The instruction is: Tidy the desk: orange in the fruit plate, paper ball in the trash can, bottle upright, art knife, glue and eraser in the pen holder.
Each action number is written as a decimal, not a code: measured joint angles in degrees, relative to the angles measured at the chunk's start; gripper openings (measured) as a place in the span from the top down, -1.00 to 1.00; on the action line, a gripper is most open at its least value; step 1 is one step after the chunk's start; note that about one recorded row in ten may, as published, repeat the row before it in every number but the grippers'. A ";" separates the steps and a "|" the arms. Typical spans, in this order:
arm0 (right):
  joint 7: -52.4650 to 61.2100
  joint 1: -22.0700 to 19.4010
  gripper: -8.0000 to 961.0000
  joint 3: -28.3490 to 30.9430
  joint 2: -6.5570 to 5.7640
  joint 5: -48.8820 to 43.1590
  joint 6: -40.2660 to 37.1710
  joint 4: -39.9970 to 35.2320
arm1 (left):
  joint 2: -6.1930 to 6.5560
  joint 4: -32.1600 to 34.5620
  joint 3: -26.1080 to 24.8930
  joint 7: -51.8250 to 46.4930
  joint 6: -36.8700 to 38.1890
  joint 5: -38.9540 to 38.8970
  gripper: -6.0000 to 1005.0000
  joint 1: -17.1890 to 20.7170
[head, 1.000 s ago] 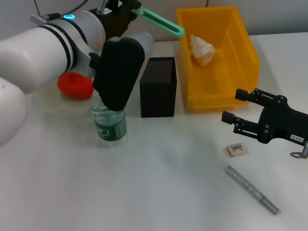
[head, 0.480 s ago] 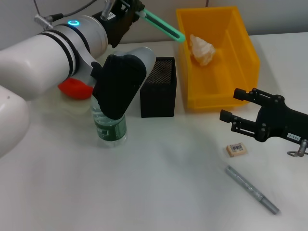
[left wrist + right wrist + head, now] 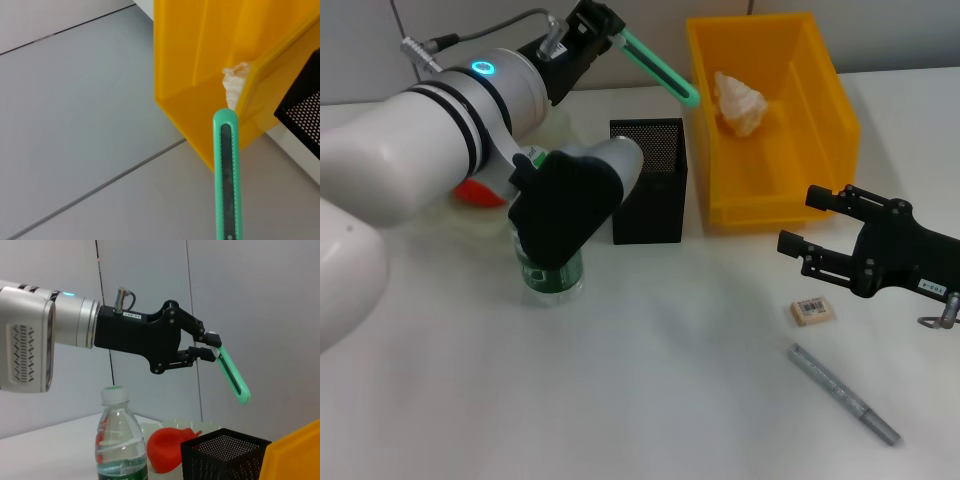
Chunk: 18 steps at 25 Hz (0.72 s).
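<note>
My left gripper (image 3: 612, 27) is shut on the green art knife (image 3: 660, 68), holding it in the air with its tip slanting down above the black mesh pen holder (image 3: 648, 185). The right wrist view shows that left gripper (image 3: 206, 346) gripping the art knife (image 3: 232, 375) above the pen holder (image 3: 225, 455). The bottle (image 3: 550, 272) stands upright, mostly hidden by my left arm. A paper ball (image 3: 740, 103) lies in the yellow trash can (image 3: 825, 95). My right gripper (image 3: 812, 222) stands open just behind the eraser (image 3: 812, 311). A grey pen-shaped glue stick (image 3: 843, 393) lies nearer the front.
A red round fruit (image 3: 478, 192) sits in the clear fruit plate (image 3: 420, 215), partly behind my left arm. The trash can stands right beside the pen holder. The left wrist view shows the knife (image 3: 228, 175) against the yellow can (image 3: 200, 65) and a grey wall.
My left arm has shifted and dipped, so the knife's tip points lower toward the pen holder, and the arm covers more of the bottle and red fruit. The right gripper has barely moved.
</note>
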 joint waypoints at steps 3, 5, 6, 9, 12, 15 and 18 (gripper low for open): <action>-0.04 0.00 -0.49 0.00 0.05 0.00 -0.09 0.00 | -0.10 -0.15 0.77 2.31 -1.92 0.00 0.55 0.84; -0.06 -0.02 -0.49 0.00 0.06 0.00 -0.12 0.00 | -0.09 -0.17 0.88 2.47 -2.12 0.00 0.55 0.93; -0.06 -0.05 -0.49 0.00 0.06 0.00 -0.12 0.00 | -0.07 -0.33 0.96 2.81 -2.47 0.00 0.55 0.99; -0.05 -0.08 -0.49 0.00 0.08 0.00 -0.13 0.00 | -0.10 -2.70 1.15 5.79 -5.48 0.00 0.55 1.07; 0.00 -0.12 -0.49 0.00 0.09 0.27 -0.20 0.00 | -0.12 -3.22 1.27 6.29 -6.19 0.00 0.55 1.10; 0.16 -0.23 -0.49 0.00 0.09 0.60 -0.30 0.00 | -0.12 -4.46 1.52 7.69 -8.31 0.00 0.55 1.24; 0.26 -0.24 -0.49 0.00 0.09 0.62 -0.36 0.00 | -0.10 -5.32 1.61 8.93 -9.71 0.00 0.55 1.41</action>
